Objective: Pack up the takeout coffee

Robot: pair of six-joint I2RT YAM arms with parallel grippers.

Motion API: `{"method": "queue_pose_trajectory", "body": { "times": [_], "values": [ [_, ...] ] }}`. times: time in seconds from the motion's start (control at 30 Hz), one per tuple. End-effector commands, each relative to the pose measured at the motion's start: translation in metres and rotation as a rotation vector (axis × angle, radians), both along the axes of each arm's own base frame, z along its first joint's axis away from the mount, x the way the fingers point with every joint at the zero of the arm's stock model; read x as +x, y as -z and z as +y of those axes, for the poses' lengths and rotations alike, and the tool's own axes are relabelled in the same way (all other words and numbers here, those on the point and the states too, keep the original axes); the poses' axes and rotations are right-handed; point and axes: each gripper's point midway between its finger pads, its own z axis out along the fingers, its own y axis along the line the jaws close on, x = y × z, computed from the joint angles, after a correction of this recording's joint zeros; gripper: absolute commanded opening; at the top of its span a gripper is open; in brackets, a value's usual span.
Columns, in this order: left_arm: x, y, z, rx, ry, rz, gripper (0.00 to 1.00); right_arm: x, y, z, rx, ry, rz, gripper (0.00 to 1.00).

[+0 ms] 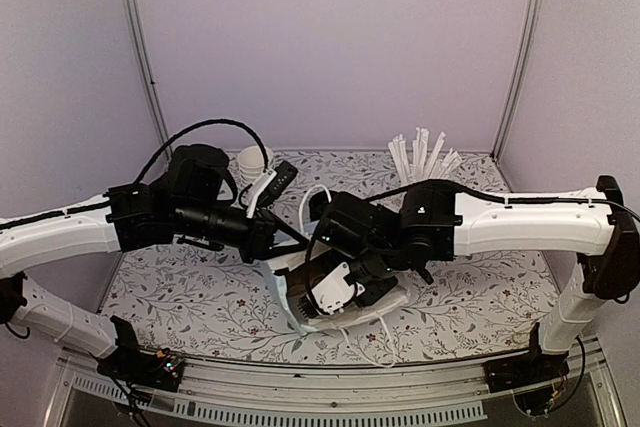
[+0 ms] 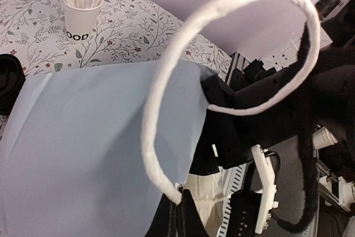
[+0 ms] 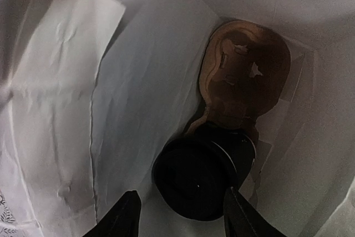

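Note:
The takeout coffee [image 3: 202, 176], a black cup with a round black lid, stands upright deep inside a white paper bag [image 3: 61, 109], lid towards the camera, in a brown cup carrier on the bag's bottom. My right gripper [image 3: 182, 215] is open inside the bag, one finger on each side of the lid, the right finger close to its edge. In the top view the right gripper [image 1: 322, 305] reaches into the bag [image 1: 390, 299]. My left gripper [image 2: 180, 212] is shut on the bag's rim at the foot of its white rope handle [image 2: 166, 81]. It also shows in the top view [image 1: 272, 245].
A white cup of paper-wrapped straws [image 1: 420, 159] stands at the back right and also shows in the left wrist view [image 2: 77, 23]. A stack of whitish-rimmed cups [image 1: 253, 162] stands at the back left. The right arm [image 2: 277, 109] crowds the bag's mouth.

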Motion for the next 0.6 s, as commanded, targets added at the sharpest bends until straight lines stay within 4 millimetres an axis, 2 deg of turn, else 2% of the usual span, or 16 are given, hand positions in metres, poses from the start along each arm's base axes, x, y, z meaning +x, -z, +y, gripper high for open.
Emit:
{"method": "queue_pose_trajectory", "body": {
  "times": [0.0, 0.17, 0.33, 0.43, 0.57],
  "values": [
    [-0.002, 0.006, 0.0, 0.007, 0.013, 0.037, 0.0, 0.017, 0.013, 0.009, -0.023, 0.007, -0.098, 0.53],
    [-0.003, 0.008, -0.001, 0.013, 0.024, 0.045, 0.0, 0.033, 0.028, 0.007, -0.076, 0.02, -0.193, 0.53],
    [-0.004, 0.01, -0.002, 0.017, 0.035, 0.051, 0.0, 0.041, 0.031, 0.008, -0.106, 0.024, -0.243, 0.53],
    [-0.005, 0.01, 0.0, 0.027, 0.036, 0.055, 0.0, 0.039, 0.026, 0.008, -0.11, 0.024, -0.248, 0.53],
    [-0.002, 0.001, 0.006, 0.019, 0.011, 0.05, 0.0, 0.022, 0.013, 0.008, -0.087, 0.025, -0.187, 0.53]
  ]
}}
